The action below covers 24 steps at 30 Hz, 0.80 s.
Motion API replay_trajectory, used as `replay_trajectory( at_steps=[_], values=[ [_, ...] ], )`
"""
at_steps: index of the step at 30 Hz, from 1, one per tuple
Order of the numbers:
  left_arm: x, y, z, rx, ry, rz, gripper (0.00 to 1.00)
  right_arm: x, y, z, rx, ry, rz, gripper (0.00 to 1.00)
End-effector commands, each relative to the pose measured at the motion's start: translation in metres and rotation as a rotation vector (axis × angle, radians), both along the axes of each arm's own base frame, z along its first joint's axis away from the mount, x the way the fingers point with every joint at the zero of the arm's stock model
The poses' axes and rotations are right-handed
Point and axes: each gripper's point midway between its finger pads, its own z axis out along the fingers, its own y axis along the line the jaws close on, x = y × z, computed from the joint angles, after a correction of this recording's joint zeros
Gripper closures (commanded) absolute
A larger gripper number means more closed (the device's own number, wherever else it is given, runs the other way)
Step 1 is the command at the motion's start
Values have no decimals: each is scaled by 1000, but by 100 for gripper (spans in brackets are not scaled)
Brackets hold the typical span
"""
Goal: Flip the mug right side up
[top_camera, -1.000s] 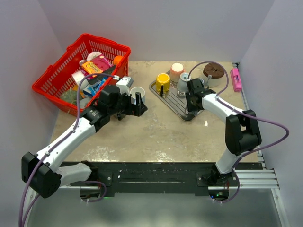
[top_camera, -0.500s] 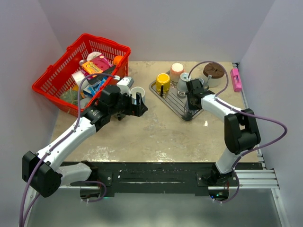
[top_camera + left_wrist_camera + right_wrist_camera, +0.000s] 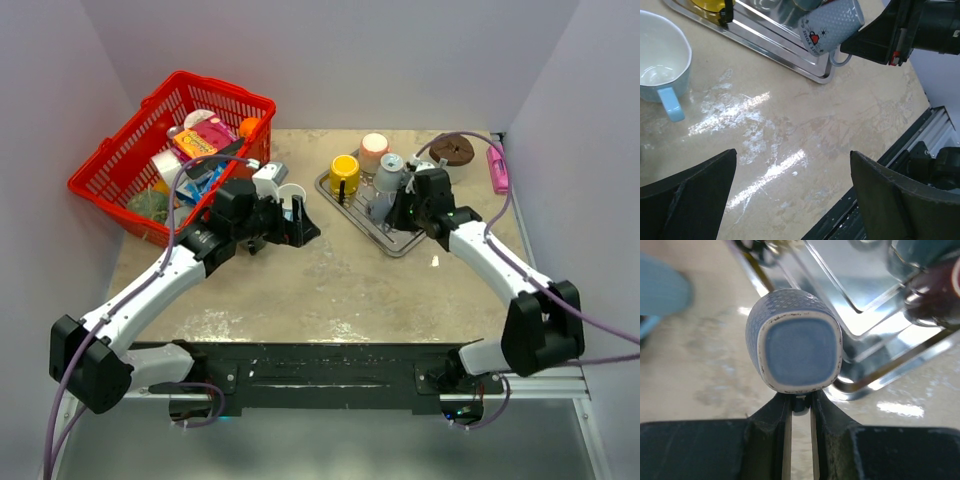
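Note:
The grey-blue dotted mug (image 3: pixel 797 347) hangs tilted above the near corner of the metal tray (image 3: pixel 395 240). Its flat base faces the right wrist camera. My right gripper (image 3: pixel 800 402) is shut on the mug's handle, which shows pinched between the fingers. From the left wrist view the mug (image 3: pixel 832 25) shows a small heart print, and its handle loop meets the right gripper (image 3: pixel 865 42). In the top view the mug (image 3: pixel 388 175) sits just left of the right gripper (image 3: pixel 405 200). My left gripper (image 3: pixel 793 151) stands open over bare table, holding nothing.
A light-blue mug (image 3: pixel 290 195) stands upright beside the left gripper (image 3: pixel 305 222). A yellow mug (image 3: pixel 344 172) and a pink-white cup (image 3: pixel 373 148) are on the tray. A red basket (image 3: pixel 120 165) of items fills the back left. A brown round object (image 3: pixel 452 150) and a pink item (image 3: pixel 497 168) lie back right.
The right gripper closed on the mug's handle and raised and tipped the mug off the tray while its arm swung outward to the right. The left arm hardly moved.

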Motion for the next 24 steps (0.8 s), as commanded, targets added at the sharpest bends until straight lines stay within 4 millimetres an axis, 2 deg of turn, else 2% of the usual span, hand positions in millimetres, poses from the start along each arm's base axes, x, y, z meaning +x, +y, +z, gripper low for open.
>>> replay_trajectory(
  at_steps=[1, 2, 6, 8, 11, 13, 14, 16, 19, 24],
  values=[
    [-3, -21, 28, -135, -37, -88, 1, 4, 52, 97, 348, -233, 129, 100],
    [-7, -29, 38, -177, -61, -136, 1, 2, 59, 122, 417, -289, 149, 100],
    [-18, -42, 64, -275, -111, -231, 1, -16, 75, 177, 554, -394, 255, 100],
    [-20, -48, 88, -344, -175, -269, 1, -25, 82, 199, 617, -426, 303, 100],
    [-26, -52, 113, -428, -219, -306, 1, -44, 93, 238, 742, -489, 391, 100],
    [-28, -53, 123, -466, -239, -314, 1, -56, 96, 251, 809, -515, 426, 100],
    [-29, -54, 135, -505, -261, -316, 1, -64, 99, 265, 865, -537, 459, 100],
    [-31, -54, 142, -542, -275, -322, 4, -73, 101, 273, 903, -546, 480, 100],
    [-37, -55, 164, -621, -321, -344, 6, -85, 107, 288, 944, -572, 513, 100],
    [-35, -57, 170, -641, -322, -343, 9, -106, 120, 310, 1017, -622, 579, 100]
  ],
)
